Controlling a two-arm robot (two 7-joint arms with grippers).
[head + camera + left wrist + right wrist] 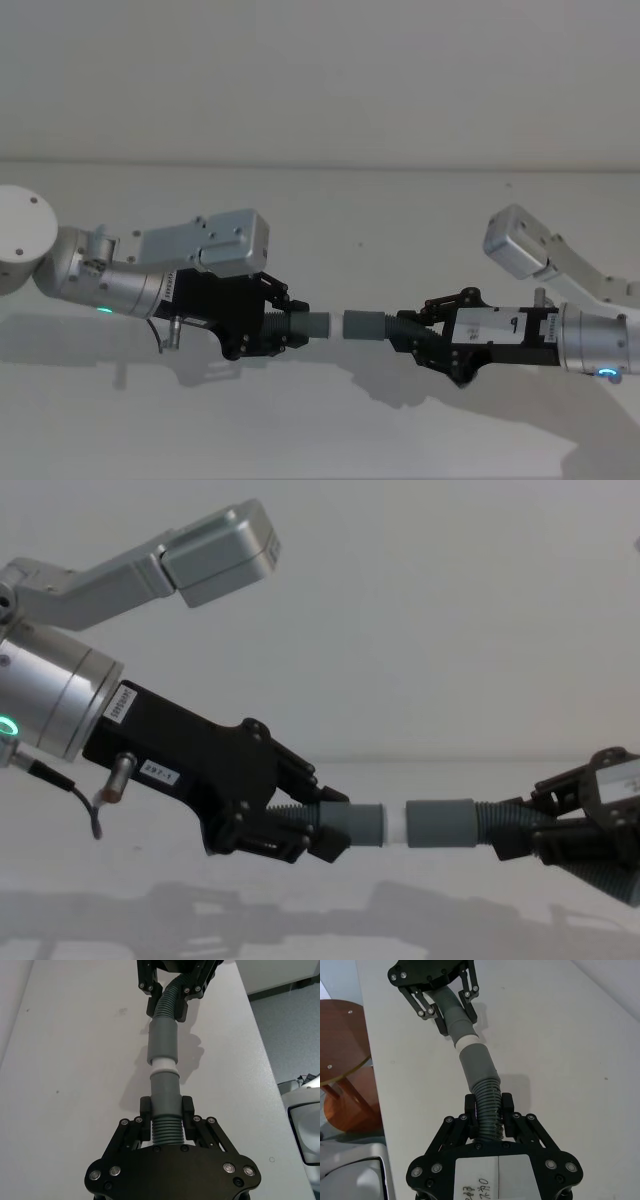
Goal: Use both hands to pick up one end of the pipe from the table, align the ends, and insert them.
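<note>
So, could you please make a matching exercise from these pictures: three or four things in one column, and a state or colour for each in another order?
Things:
1. left gripper
2. right gripper
3. white tip
4. table

States:
A. plain white surface under both arms
B. holds the piece with the wider cuff
C. sits between the two grey cuffs
D. holds the piece with the narrower cuff

Pairs: 1-D, 2-B, 3-C, 4-A

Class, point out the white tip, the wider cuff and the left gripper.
white tip (396,826), chest view, its exposed band.
wider cuff (440,824), chest view, mid-sleeve.
left gripper (167,1117), left wrist view, between its fingers clamping the ribbed tube.
</note>
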